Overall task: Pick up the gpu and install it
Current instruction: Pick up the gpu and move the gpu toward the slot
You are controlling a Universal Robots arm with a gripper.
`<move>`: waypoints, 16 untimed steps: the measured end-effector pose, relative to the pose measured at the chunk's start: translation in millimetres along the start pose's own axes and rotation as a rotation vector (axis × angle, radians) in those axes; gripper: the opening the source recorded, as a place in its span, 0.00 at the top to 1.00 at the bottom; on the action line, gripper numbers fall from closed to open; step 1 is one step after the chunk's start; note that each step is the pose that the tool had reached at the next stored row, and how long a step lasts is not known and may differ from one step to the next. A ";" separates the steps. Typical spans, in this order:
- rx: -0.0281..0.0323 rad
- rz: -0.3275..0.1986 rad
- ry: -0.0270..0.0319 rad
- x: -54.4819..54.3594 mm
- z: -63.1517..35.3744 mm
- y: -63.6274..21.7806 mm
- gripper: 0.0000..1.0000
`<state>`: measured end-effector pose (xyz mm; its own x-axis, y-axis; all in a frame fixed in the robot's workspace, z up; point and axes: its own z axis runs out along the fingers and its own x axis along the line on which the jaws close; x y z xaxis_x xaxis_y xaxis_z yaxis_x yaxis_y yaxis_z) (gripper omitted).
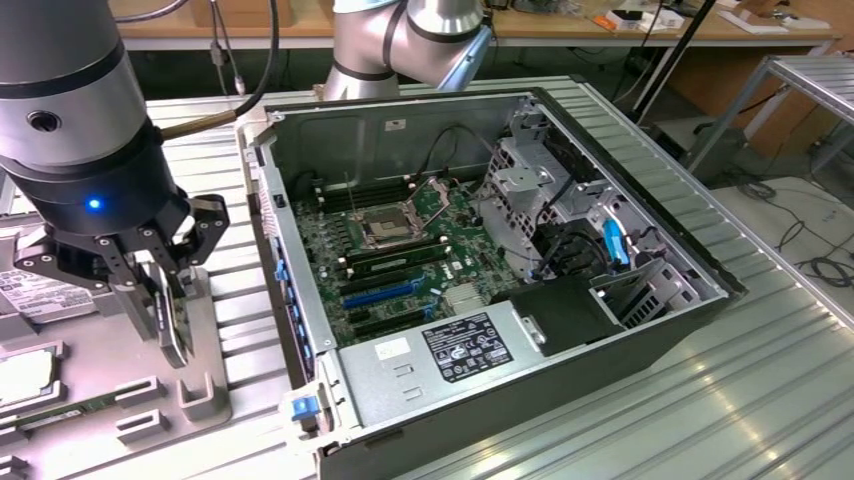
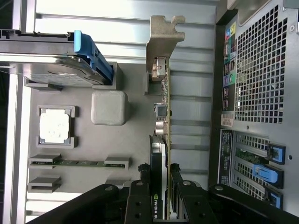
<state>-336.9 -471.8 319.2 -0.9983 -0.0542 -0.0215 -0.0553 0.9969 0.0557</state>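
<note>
exterior view: high above the table (image 1: 761,400), angled steeply down over the open computer case (image 1: 400,130) and parts tray (image 1: 200,410), mid range | wrist view: close, looking down along the gripper (image 2: 161,168) onto the tray (image 2: 135,140) | shared: the tray, the gpu (image 2: 166,93), the case's tray-side wall (image 2: 257,70)

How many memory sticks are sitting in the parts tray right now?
1: the memory stick lies in a cradle of the tray, beside the square chip; the next cradle looks empty. Others may be hidden.

Ribbed metal table (image 1: 747,400); wooden bench (image 1: 574,28) behind; cables (image 1: 827,268) on grey floor (image 1: 787,215).
</note>
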 end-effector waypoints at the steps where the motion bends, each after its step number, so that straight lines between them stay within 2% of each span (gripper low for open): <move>1: 0.0000 0.000 0.0000 0.0 -0.4 0.0 0.73; 16: 0.0000 0.000 0.0001 -0.1 -5.3 0.3 0.73</move>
<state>-336.9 -471.8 324.5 -0.9983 -0.0542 -0.0214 -0.0553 0.9969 0.0558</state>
